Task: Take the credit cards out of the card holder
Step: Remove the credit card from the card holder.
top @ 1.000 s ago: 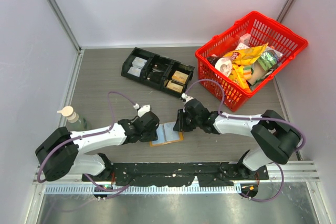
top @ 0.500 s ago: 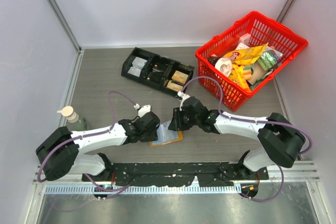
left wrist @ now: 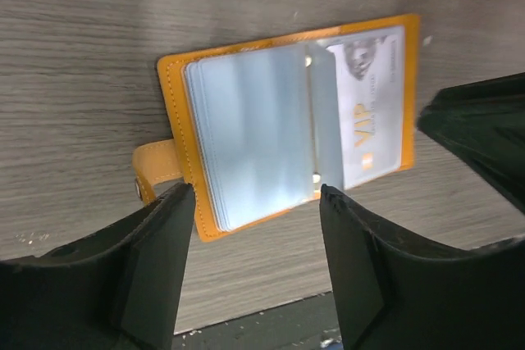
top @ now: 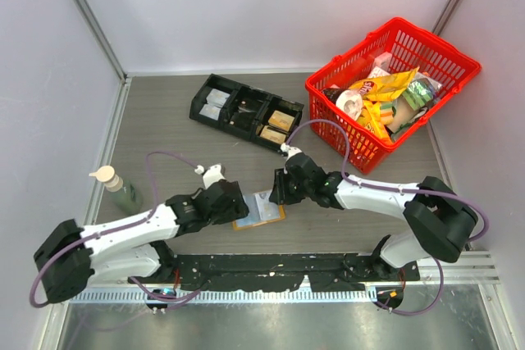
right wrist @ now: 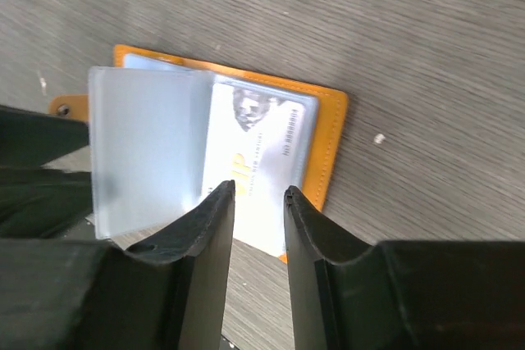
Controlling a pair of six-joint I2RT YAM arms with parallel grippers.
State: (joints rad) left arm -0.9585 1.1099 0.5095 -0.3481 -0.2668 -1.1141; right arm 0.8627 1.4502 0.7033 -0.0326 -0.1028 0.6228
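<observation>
Near the front edge of the table (top: pixel 164 129), between the two arms, the card holder (top: pixel 261 211) lies open and flat, orange cover down, its small tab (left wrist: pixel 152 171) sticking out on one side. A stack of pale clear sleeves (left wrist: pixel 250 141) covers one half. On the other half a white card marked VIP (left wrist: pixel 373 112) sits in its pocket, with one sleeve leaf standing up beside it.

The left claw (left wrist: pixel 254 194) hovers above the holder with its fingers spread wide — nothing is between them, and the sleeves show in the gap. The right claw (right wrist: pixel 252 190) hangs over the card side from the opposite direction, its fingers only a little apart and gripping nothing that shows. Whether their tips touch the card I cannot tell.

Farther back stand a black compartment tray (top: pixel 246 110) and a red basket (top: pixel 340 141) full of packets — both well apart from the holder. A small bottle (top: pixel 121 190) stands at the table's left side.
</observation>
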